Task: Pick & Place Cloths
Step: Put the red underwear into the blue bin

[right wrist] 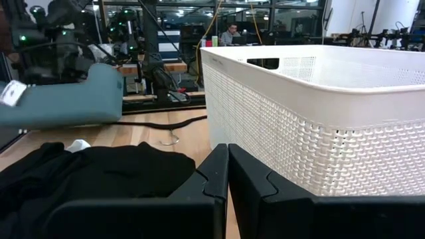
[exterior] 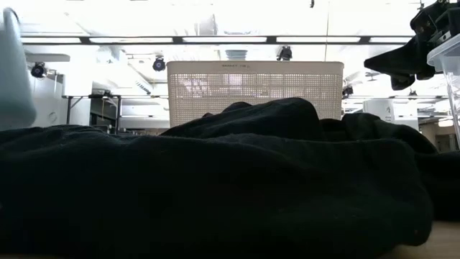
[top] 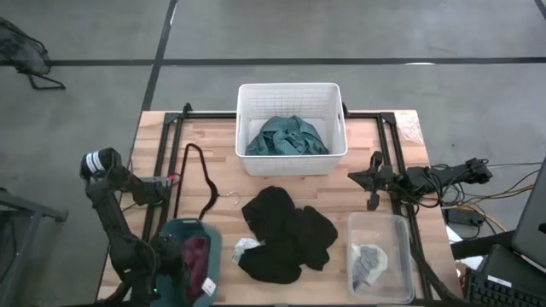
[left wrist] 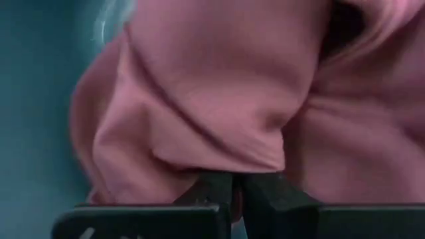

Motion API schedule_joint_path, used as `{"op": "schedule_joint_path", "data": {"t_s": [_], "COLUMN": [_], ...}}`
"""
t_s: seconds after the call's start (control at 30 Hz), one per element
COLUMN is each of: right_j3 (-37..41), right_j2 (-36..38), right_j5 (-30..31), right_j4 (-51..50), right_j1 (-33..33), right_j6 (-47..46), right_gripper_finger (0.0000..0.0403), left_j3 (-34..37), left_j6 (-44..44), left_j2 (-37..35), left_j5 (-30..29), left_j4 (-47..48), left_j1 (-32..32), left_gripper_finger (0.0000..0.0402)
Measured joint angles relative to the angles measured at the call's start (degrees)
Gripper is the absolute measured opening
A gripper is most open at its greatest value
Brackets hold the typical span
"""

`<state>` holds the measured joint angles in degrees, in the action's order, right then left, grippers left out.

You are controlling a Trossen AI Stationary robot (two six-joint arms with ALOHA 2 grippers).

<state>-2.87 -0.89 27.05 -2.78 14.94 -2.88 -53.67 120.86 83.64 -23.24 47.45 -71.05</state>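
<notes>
The black cloth [top: 286, 234] lies crumpled in the middle of the wooden table [top: 213, 145], in front of the white slatted basket [top: 290, 98]. It has no clean outline, but its long axis runs roughly from the corner nearest the basket diagonally toward the front edge, with a lobe spreading to the right. From table height it is a low dark mound [exterior: 215, 180] that fills most of the view, with the basket standing behind it. A small white striped piece [top: 245, 248] sits just at its left edge, touching it.

The teal cloth [top: 286, 136] is bunched inside the basket, heaped with no clear direction. A grey piece [top: 369, 258] lies folded in the clear plastic container [top: 401, 256] at the front right of the table.

At the front left, the left gripper [top: 194, 260] is down inside the teal tub [top: 179, 230], its fingers nearly closed and pinching a fold of the maroon-pink cloth [left wrist: 219, 99]. That cloth is soft, with thick rolled folds, and hangs in loose creases right against the fingertips.

The right gripper [top: 354, 177] is raised over the right side of the table, just beside the basket's right wall, fingers pressed together and holding nothing. A black hanger [top: 205, 183] lies on the table left of the basket.
</notes>
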Motion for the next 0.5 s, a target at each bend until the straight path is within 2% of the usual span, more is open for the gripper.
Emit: {"op": "schedule_joint_path", "data": {"t_s": [0.3,0.5], "right_j3": [0.0,0.0], "right_j2": [0.0,0.0], "right_j5": [0.0,0.0], "right_j4": [0.0,0.0], "right_j1": [0.0,0.0], "right_j6": [0.0,0.0], "right_gripper_finger": [0.0009,0.0009], "left_j3": [-0.5,-0.5], "left_j6": [-0.6,-3.3], "left_j2": [-4.8,-7.9], "left_j5": [-7.0,-15.7], "left_j4": [1.1,1.8], "left_j1": [0.1,0.2], "left_gripper_finger": [0.0061,0.0100]}}
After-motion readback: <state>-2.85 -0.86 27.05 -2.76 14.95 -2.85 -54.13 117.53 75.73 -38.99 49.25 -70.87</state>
